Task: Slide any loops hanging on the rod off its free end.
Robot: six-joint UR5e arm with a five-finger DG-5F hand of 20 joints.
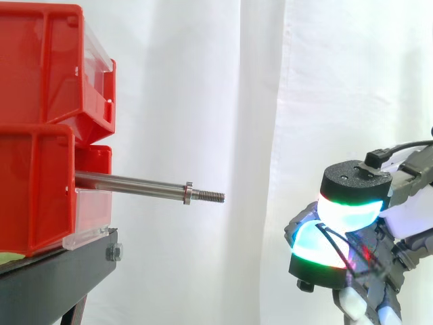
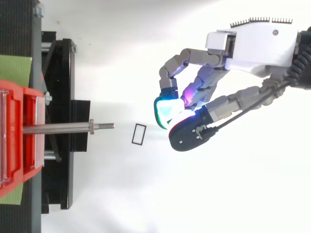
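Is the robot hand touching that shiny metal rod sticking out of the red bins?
Apart. In the side view, white curtain shows between the robot hand and the threaded tip of the shiny metal rod; the top view agrees.

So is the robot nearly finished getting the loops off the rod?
Looks done: the rod is bare right up to its free end, and a small black loop shows past that end, touching neither rod nor hand. In hand: a thin black loop; the fingers are curled, away from the rod. Left: no loop seems to remain.

Robot hand (image 2: 252, 46), fingers (image 2: 167, 109) curled together, holding a thin black loop
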